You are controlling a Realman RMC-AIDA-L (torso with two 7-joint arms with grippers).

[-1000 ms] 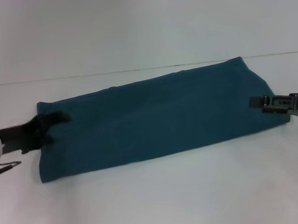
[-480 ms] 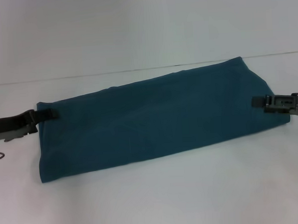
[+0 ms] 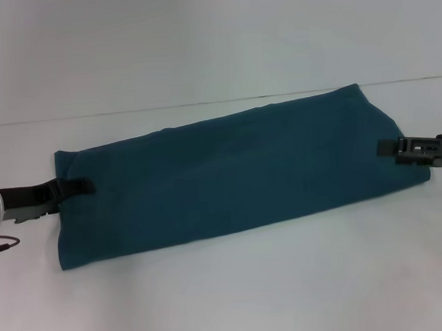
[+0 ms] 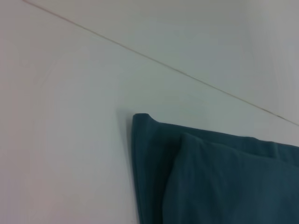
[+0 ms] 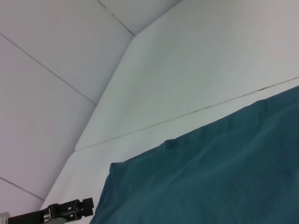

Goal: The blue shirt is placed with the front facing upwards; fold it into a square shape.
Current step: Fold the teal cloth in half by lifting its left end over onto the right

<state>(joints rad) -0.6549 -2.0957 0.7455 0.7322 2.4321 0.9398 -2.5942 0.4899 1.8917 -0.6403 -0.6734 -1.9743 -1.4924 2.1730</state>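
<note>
The blue shirt (image 3: 229,176) lies on the white table as a long folded strip, slanting from near left to far right. Only plain teal cloth shows; no lettering is visible. My left gripper (image 3: 75,187) lies low at the strip's left end, its tip over the cloth's edge. My right gripper (image 3: 389,148) hangs at the strip's right end, its tip well above the cloth. The left wrist view shows a layered corner of the shirt (image 4: 210,179). The right wrist view shows the shirt (image 5: 210,172) and, far off, the left gripper (image 5: 70,207).
The white table (image 3: 228,298) stretches around the shirt on all sides. A thin dark seam (image 3: 166,107) runs across the table top behind the shirt. A thin cable (image 3: 3,245) hangs under the left arm.
My left gripper drew back from on top of the shirt's left end to its edge, then shifted nearer along that edge. My right gripper slid slightly outward to the right. The shirt stayed still.
</note>
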